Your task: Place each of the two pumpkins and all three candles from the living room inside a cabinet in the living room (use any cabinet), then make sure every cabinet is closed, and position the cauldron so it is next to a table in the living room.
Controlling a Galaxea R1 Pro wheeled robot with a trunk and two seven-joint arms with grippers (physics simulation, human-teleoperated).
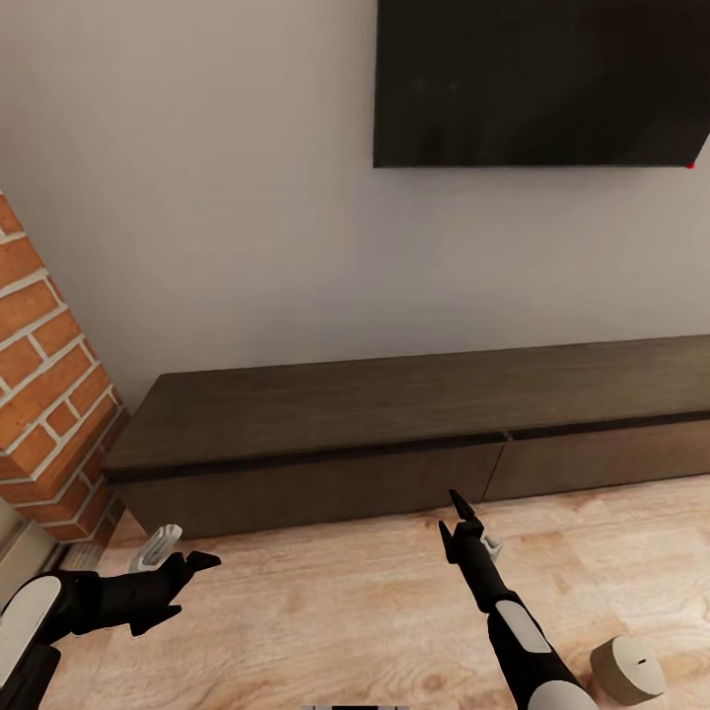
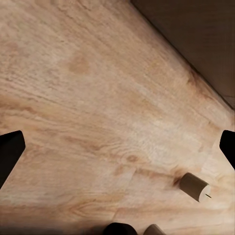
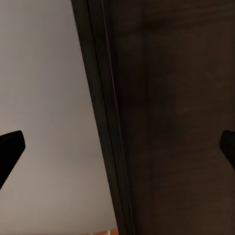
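The cabinet (image 1: 394,434) is a long low dark-brown console against the wall, with both visible drawer fronts flush and shut. One olive-tan candle (image 1: 628,669) lies on its side on the wood floor at the lower right; the left wrist view shows this candle (image 2: 195,187) with a strip of the cabinet (image 2: 196,34) beyond it. My left gripper (image 1: 173,557) hovers open over the floor in front of the cabinet's left end, holding nothing. Held close to the cabinet front, my right gripper (image 1: 468,523) is open and points at it; its wrist view shows the cabinet (image 3: 166,117) up close. Pumpkins and cauldron are out of view.
A red brick column (image 1: 44,394) stands left of the cabinet. A dark flat screen (image 1: 542,79) hangs on the grey wall above it. Wood floor (image 1: 325,611) stretches between the arms. A dark rounded shape (image 2: 120,228) and a tan one (image 2: 154,229) are cut off at the frame edge.
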